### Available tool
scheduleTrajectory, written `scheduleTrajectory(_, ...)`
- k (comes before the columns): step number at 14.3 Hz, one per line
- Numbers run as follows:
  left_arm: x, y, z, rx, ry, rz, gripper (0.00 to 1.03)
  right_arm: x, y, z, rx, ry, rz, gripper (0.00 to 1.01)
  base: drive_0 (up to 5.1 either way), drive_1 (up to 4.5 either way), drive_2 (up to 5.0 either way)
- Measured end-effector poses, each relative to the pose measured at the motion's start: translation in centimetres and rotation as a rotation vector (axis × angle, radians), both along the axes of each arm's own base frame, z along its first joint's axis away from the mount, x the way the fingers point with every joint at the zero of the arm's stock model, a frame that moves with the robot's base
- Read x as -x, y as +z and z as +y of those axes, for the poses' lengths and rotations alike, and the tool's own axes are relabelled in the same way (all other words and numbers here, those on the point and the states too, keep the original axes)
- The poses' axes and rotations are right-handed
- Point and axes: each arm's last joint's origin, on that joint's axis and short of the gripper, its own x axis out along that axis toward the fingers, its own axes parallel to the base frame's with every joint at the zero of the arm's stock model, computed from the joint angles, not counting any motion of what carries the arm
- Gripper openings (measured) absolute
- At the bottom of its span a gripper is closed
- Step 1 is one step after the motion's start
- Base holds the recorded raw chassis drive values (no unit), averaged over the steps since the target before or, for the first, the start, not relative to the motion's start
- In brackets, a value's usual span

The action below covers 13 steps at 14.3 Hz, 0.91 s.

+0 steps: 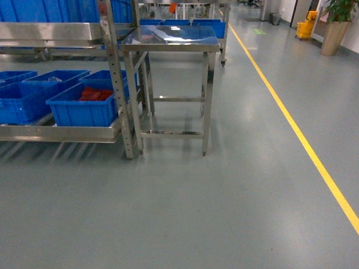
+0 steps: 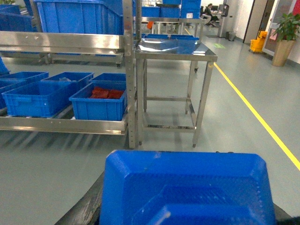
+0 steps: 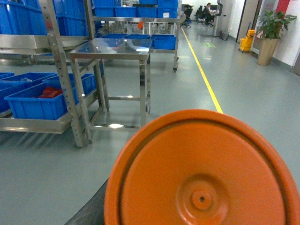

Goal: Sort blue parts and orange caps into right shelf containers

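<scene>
A blue part [image 2: 187, 187], a moulded tray-like piece, fills the bottom of the left wrist view. My left gripper [image 2: 187, 213] is shut on it, with dark fingers [image 2: 86, 204] showing at its left and right edges. A round orange cap [image 3: 201, 173] fills the lower right wrist view, and my right gripper [image 3: 201, 211] is shut on it, one dark finger showing at its lower left edge. Deep blue containers [image 2: 79, 16] stand on the upper steel shelf [image 2: 61, 41] ahead to the left. Neither gripper shows in the head view.
Shallower blue bins [image 1: 84, 103] sit on the low shelf, one holding red pieces [image 1: 94, 94]. A steel table [image 1: 171, 40] stands right of the rack post [image 1: 118, 84]. A yellow floor line [image 1: 291, 123] runs along the right. A potted plant [image 1: 336, 28] and yellow bucket [image 1: 306, 28] stand far back.
</scene>
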Motion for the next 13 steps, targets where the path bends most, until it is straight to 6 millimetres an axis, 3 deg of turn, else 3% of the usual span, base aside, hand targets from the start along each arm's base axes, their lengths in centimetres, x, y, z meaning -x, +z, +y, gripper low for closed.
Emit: scheduleTrajectory(13,0.00,-0.02,0.00,0.000,0.000,0.002,0.44,0.00,-0.02,0.00,0.000,0.000,0.002,0.45,0.1,4.34,-4.2)
